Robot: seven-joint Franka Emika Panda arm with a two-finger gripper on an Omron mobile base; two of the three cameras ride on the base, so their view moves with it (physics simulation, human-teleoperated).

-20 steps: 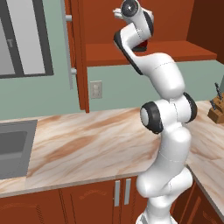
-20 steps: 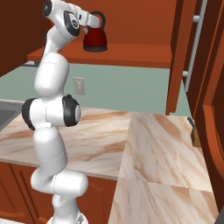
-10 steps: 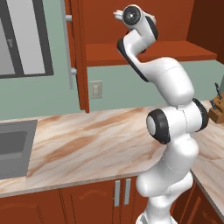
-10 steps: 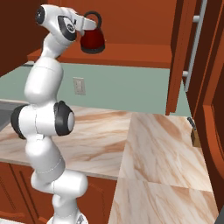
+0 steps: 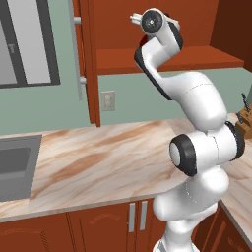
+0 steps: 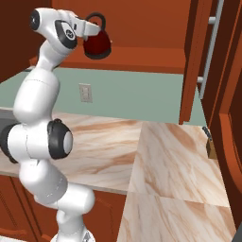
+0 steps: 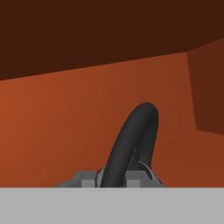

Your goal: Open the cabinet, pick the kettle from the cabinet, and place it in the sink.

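The tool [image 6: 96, 27] is clamped on the black handle of the kettle [image 6: 97, 46], which hangs just above the open cabinet [image 6: 142, 59] shelf (door swung wide); carry it level, clear of the door, toward the sink [image 5: 15, 167] across the bench [image 5: 103, 162]

one kettle [image 6: 97, 46], one sink [image 5: 15, 167], one wall outlet [image 5: 107, 100], one knife block [image 5: 243, 124], two open cabinet doors [image 5: 81, 49].
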